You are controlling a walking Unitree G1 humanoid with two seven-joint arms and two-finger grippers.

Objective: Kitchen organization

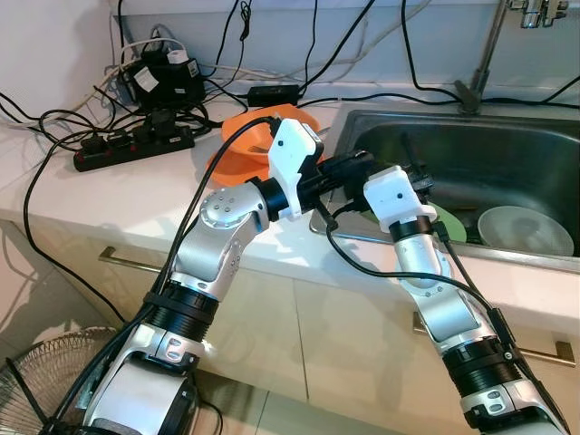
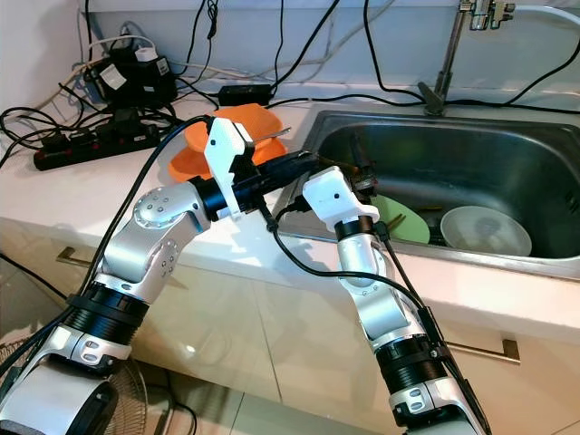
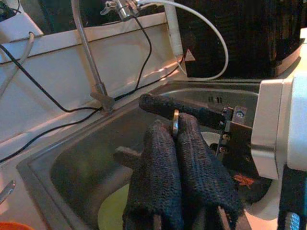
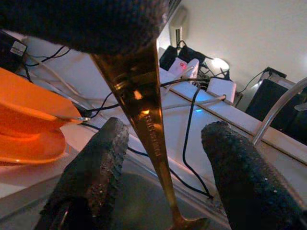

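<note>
Your two arms meet over the near left corner of the steel sink (image 1: 507, 154), set in a pale worktop (image 1: 109, 195). Your left end effector (image 3: 176, 125) has its fingers (image 3: 199, 158) pressed together on a thin metal utensil (image 4: 144, 124), whose edge shows between the fingertips in the left wrist view. In the right wrist view the same gold-coloured handle runs down from the left fingers' grip and passes between the two fingers (image 4: 93, 172) of your right end effector (image 4: 163, 143). These stand wide apart on either side of the handle, not touching it. The utensil's working end cannot be identified.

Inside the sink, a light green plate (image 2: 403, 217) lies just past the end effectors, with a pale bowl (image 1: 524, 229) beside it toward the right. The faucet (image 1: 485, 54) rises from the sink's rear rim.

On the worktop left of the sink lies an orange plate or dish (image 1: 237, 149); a thin metal item rests on its rim. Further left, a black power strip (image 1: 131, 149) and tangled cables (image 1: 54, 127) occupy the rear corner. A fan (image 1: 41, 376) stands on the floor at lower left.
</note>
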